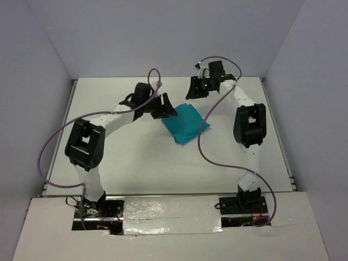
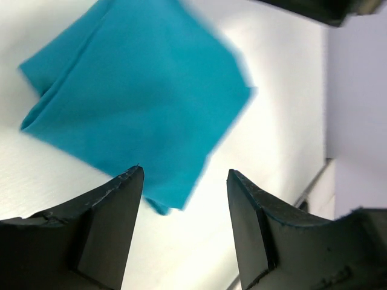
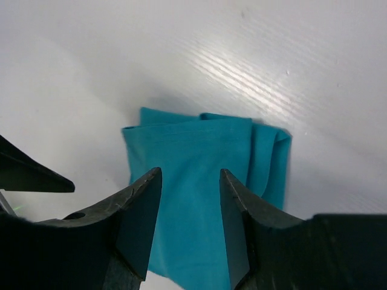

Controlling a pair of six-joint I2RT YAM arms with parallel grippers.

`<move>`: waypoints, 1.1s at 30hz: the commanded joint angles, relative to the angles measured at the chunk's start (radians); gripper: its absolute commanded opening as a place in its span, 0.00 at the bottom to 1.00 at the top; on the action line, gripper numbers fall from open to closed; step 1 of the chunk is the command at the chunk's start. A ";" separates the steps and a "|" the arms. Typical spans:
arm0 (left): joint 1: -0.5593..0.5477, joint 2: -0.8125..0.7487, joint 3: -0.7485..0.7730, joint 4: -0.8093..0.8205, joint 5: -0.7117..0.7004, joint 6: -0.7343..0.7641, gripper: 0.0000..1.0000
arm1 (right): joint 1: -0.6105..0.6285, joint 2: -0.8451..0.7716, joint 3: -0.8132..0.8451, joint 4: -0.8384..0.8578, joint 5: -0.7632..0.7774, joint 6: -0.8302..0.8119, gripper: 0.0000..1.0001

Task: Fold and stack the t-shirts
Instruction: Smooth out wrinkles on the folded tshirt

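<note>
While both arms reach in over the white table (image 1: 136,163), the teal t-shirt (image 1: 186,124) lies there as a compact folded packet, roughly square, a little beyond the middle of the table and turned so its corners point like a diamond in the top view. The left gripper (image 1: 163,107) sits at the packet's left corner, and the right gripper (image 1: 197,88) hangs by its far edge, so the cloth lies between the two. From the left wrist, the two dark fingers (image 2: 109,223) stand well apart with nothing between them but a corner of the shirt and bare table below. The jaws are spread wide and hold nothing. The cloth there is smooth and plain, its right edge blurred, and stacked layers show at the left corner where the folds meet. Over on the right wrist, the jaws are parted too, and teal fabric (image 3: 199,145) shows in the gap between them. Whether the tips touch it cannot be told, but nothing is pinched. That view shows a flat top panel with a soft doubled fold down the right side. Purple cables (image 1: 46,147) loop off both arms.
</note>
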 commanded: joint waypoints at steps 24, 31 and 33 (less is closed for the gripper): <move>-0.168 0.113 -0.071 0.218 0.120 -0.103 0.65 | -0.016 -0.137 -0.265 -0.037 0.101 -0.143 0.15; -0.170 0.147 -0.101 0.200 0.111 -0.094 0.65 | -0.024 -0.033 -0.209 -0.070 0.166 -0.126 0.16; -0.170 0.153 -0.112 0.198 0.111 -0.089 0.65 | -0.027 -0.022 -0.206 -0.075 0.164 -0.123 0.16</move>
